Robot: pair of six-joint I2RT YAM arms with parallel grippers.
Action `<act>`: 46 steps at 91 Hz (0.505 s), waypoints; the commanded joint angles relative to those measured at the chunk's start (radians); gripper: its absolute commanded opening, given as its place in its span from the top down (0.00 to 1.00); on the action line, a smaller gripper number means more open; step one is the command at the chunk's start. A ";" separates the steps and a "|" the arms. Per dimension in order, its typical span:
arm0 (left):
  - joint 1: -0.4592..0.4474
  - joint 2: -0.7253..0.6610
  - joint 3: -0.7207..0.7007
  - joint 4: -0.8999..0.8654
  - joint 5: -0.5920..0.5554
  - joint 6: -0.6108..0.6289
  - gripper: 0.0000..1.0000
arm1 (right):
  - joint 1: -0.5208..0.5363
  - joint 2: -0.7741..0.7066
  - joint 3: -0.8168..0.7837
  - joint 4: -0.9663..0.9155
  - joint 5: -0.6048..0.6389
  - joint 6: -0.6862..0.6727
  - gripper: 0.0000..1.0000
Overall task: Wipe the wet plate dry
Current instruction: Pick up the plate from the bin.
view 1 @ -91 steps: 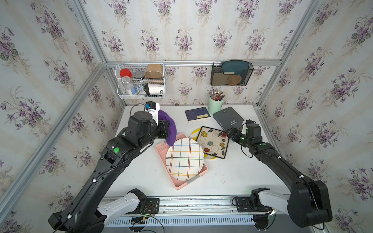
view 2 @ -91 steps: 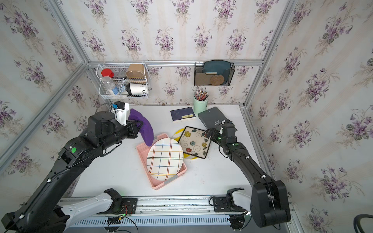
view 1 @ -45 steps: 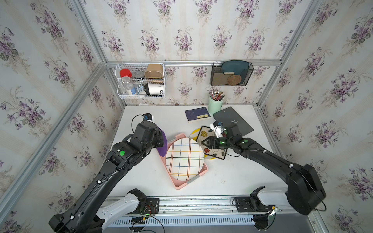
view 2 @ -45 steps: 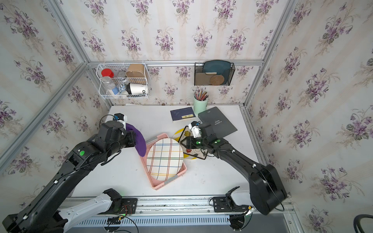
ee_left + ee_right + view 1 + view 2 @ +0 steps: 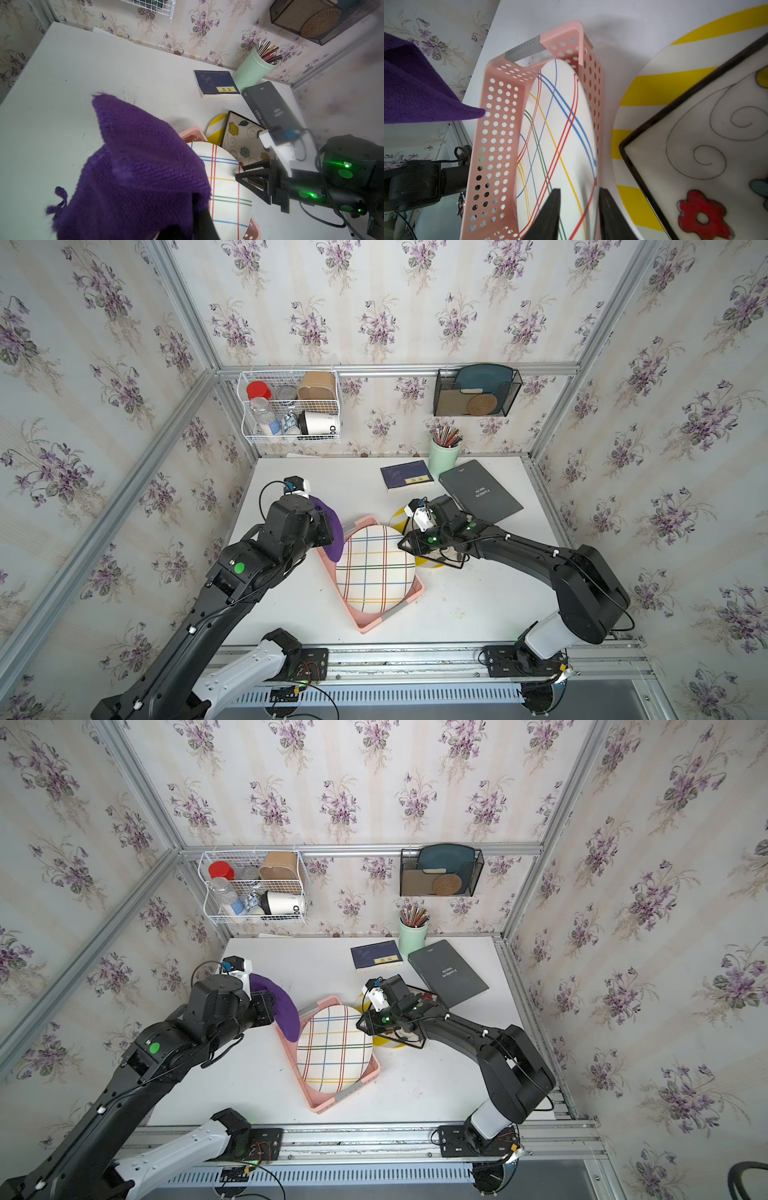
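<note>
Right end effector [image 5: 579, 193]: low at the plate's back-right rim. The jaws are part-closed, one over the patterned face and one behind the rim. I cannot tell whether they pinch it yet.
Left end effector [image 5: 321, 529]: closed on the purple cloth [image 5: 335, 545], which hangs bunched just off the plate's left rim.
Plate [image 5: 376, 568]: the striped one, propped at a tilt in the pink basket [image 5: 365, 625] in the middle of the surface [image 5: 478, 601], a little toward the front edge. Its oval outline in both top views runs roughly from back edge to front edge.
Key relation: the plate's face lies to the right of the cloth and slightly toward the front edge. Cloth and face are near but apart, with the basket's left wall under the cloth. In the right wrist view the cloth's tip seems to meet that wall, but real contact cannot be told.
Nearer arm: the right for holding, the left for wiping; each is at its own side of the plate.
Step, as I judge it: steadying the plate so the cloth can cross it. No wiping contact yet.
Around: a yellow-striped plate [image 5: 643, 87] carrying a flowered square dish [image 5: 695, 145] sits just right of the basket, under the right arm. A black book [image 5: 480, 495], blue book [image 5: 406, 476] and pencil cup [image 5: 442, 456] lie toward the back edge.
In the way: nothing between cloth and face, though the basket walls hem in the plate's lower rim.
Risk: a push from the cloth may tip the plate unless the hold is firm.
</note>
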 commanded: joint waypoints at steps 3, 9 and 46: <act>0.000 -0.002 -0.007 0.036 0.001 -0.011 1.00 | 0.003 -0.009 0.001 0.010 0.025 -0.014 0.87; 0.000 0.000 -0.010 0.044 0.009 -0.012 1.00 | 0.001 -0.001 0.013 0.007 0.024 -0.012 0.96; -0.001 0.078 0.006 0.216 0.354 0.105 1.00 | -0.001 -0.169 0.186 0.028 0.062 0.075 1.00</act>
